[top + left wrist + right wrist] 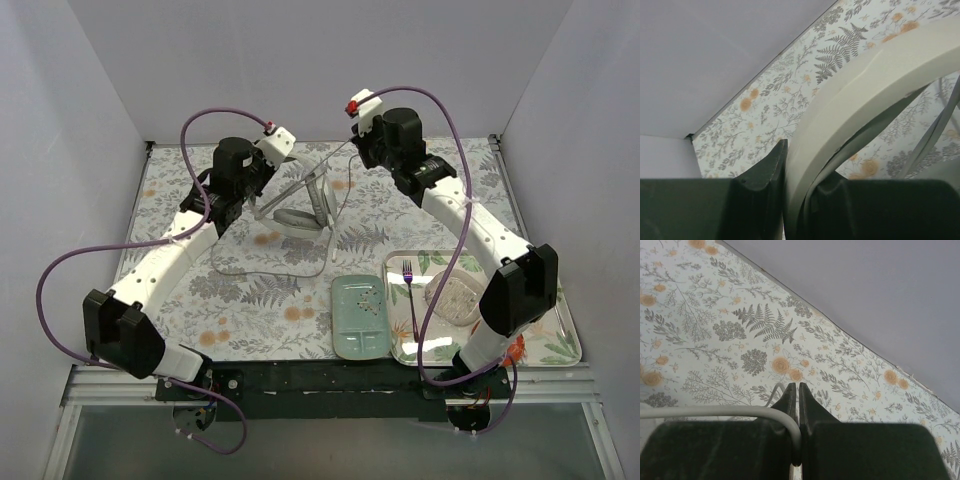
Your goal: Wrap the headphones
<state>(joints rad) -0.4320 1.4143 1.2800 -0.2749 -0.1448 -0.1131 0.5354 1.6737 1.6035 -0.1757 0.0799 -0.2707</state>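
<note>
Headphones hang far-centre above the table, headband clamped in the left gripper, thin cord pinched by the right gripper; likely best wound taut, in even turns round the band.

A tabletop covered in a print of grey ferns and orange blossoms fills the space between plain white walls. Near its front edge lies a pale green divided plate, one of its compartments holding small brownish bits. Just beside it on the right sits a rectangular leaf-patterned tray. On the tray's left part lies a purple fork, tines pointing away, with a round speckled dish close by, partly hidden
</note>
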